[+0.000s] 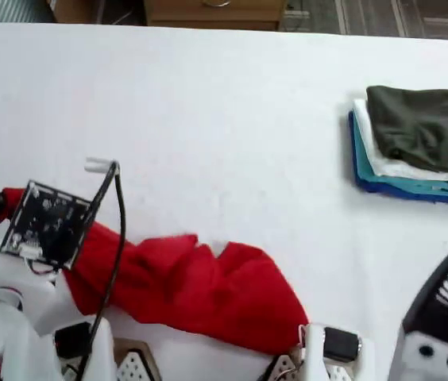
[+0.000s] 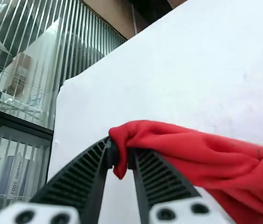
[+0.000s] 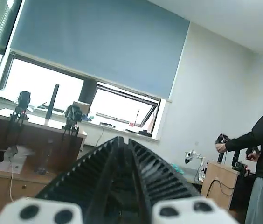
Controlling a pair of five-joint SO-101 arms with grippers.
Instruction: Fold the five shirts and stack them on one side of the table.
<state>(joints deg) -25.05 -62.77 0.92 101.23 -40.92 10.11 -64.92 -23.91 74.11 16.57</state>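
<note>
- Left gripper (image 2: 121, 157) is clamped on a bunched fold of the red shirt (image 2: 206, 154); its two black ribbed fingers (image 2: 157, 179) pinch the cloth right at their tips.
- From that pinch the red shirt trails away from the left gripper towards the right arm's side, rumpled and unfolded.
- In the high view the red shirt (image 1: 200, 290) lies on the white table (image 1: 208, 103) as a long crumpled band. One end is tucked under the left arm's wrist camera board (image 1: 45, 224) and the other end lies just beside the base of the right arm.
- Right gripper (image 3: 122, 140) has its ribbed fingers pressed together with nothing between them. It points up off the table towards the room's wall and windows.
- One black ribbed finger (image 1: 446, 294) of the right gripper shows in the high view, apart from the red shirt.
- Beyond the right gripper, and well apart from the left gripper, a stack of folded shirts sits near the table's edge.
- An olive-green shirt (image 1: 422, 127) is on top of the stack, a white shirt (image 1: 383, 164) is under it, and a teal-blue layer (image 1: 407, 188) is at the bottom.
- Whether that bottom layer is one shirt or two cannot be told.
</note>
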